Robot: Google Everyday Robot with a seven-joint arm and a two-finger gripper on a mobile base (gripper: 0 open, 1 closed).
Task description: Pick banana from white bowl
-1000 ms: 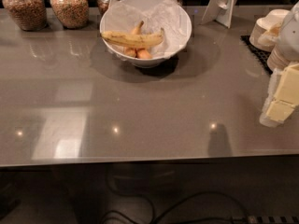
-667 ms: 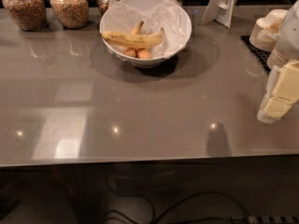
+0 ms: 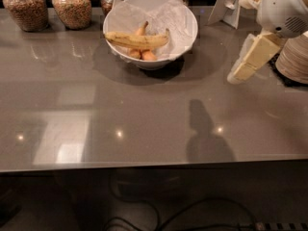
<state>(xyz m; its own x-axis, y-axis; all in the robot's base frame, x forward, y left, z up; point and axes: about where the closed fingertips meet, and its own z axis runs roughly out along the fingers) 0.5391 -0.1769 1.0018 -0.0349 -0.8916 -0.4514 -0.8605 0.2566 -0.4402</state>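
Note:
A long curved yellow banana [image 3: 137,39] lies across the large white bowl [image 3: 187,38], which is lined with crumpled white paper. Short orange pieces [image 3: 143,55] lie under and behind it. The bowl stands at the back centre of the grey counter. My gripper [image 3: 240,71] hangs at the right, above the counter, well to the right of the bowl and apart from it. It carries nothing that I can see.
Several glass jars of grains [image 3: 72,6] stand along the back left. A white card stand [image 3: 230,4] is at the back right. Stacked cream bowls [image 3: 294,57] sit at the right edge behind the arm. The counter's front edge [image 3: 144,165] runs below.
The view has not changed, and the bowl looks the same size. My gripper has moved up and to the left, nearer the bowl.

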